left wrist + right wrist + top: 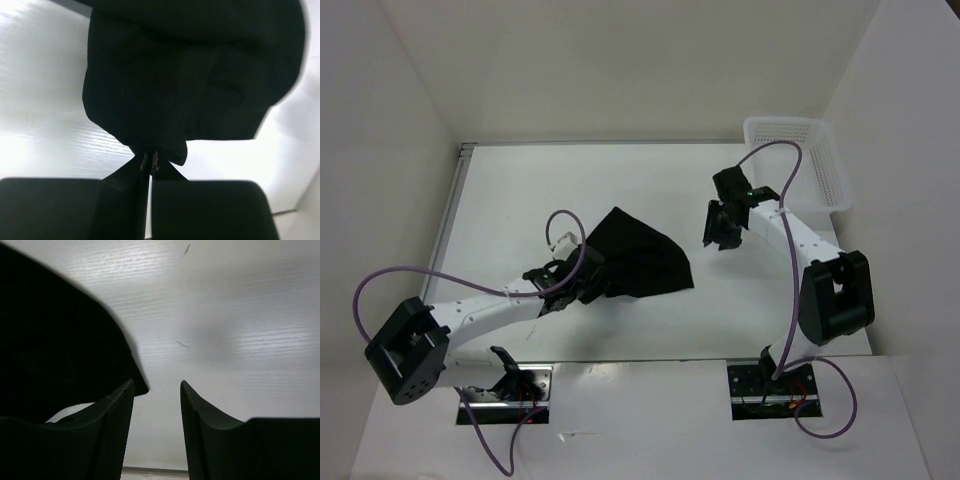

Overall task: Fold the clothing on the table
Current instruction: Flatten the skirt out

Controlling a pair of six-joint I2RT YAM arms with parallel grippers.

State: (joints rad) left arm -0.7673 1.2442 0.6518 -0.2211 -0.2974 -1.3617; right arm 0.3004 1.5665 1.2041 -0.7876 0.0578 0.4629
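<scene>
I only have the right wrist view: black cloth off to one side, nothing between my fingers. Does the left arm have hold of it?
Observer: Yes. The left gripper is shut on a bunched edge of the clothing.
Operator: Where is my gripper relative to the cloth?
Observer: In the top view, the right gripper is to the clothing's right, clear of it, over bare table.
Operator: Anything else nearby?
Observer: A white basket sits at the table's far right corner.

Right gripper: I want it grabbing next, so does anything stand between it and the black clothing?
Nothing visible does. Only bare table separates the open right gripper from the clothing; the basket sits beyond it, off that path.
</scene>
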